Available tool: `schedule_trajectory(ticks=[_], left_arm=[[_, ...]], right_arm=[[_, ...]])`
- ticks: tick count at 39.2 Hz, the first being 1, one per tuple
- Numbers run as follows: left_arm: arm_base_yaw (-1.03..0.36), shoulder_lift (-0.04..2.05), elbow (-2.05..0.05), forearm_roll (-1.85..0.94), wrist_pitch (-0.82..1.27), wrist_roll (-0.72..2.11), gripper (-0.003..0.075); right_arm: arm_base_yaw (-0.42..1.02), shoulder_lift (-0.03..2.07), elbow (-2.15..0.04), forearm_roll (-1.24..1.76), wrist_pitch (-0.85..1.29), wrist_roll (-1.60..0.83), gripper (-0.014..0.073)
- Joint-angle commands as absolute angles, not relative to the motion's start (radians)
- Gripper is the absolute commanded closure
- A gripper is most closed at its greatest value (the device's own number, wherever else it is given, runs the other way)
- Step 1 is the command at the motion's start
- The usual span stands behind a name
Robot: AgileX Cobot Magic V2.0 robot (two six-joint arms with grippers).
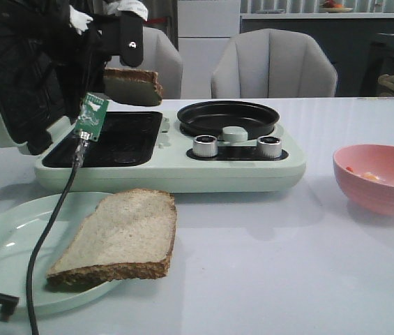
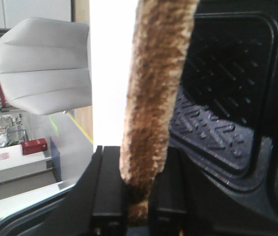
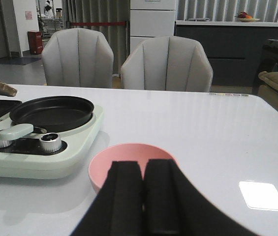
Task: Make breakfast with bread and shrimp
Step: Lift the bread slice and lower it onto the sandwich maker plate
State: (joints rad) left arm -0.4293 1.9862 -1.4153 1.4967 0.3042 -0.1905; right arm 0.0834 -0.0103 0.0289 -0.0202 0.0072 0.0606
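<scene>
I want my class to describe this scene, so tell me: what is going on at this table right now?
A two-armed robot is making breakfast. Its left hand is shut on one bread slice, holding it over the open grill plate of a pale green breakfast maker. The second slice lies on a pale plate in front. The right hand, closed and empty, hovers near the pink bowl, which holds a few small shrimp pieces. The round pan looks empty.
</scene>
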Motion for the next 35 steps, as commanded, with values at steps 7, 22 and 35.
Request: schedule_trajectory(ticks=[7,22,35], left_arm=[[-0.406,2.005,-1.468,1.515,0.35,-0.264,0.0602],[-0.412,2.007,-1.432,1.471,0.378,-0.302,0.0594],[-0.427,1.992,-1.388,1.413,0.333,-0.302,0.016]], right_arm=[[0.078,-0.032,0.01,-0.028,-0.071,0.059,0.0453],[0.078,-0.032,0.01,-0.028,-0.071,0.059,0.0453],[0.078,-0.032,0.01,-0.028,-0.071,0.059,0.0453]])
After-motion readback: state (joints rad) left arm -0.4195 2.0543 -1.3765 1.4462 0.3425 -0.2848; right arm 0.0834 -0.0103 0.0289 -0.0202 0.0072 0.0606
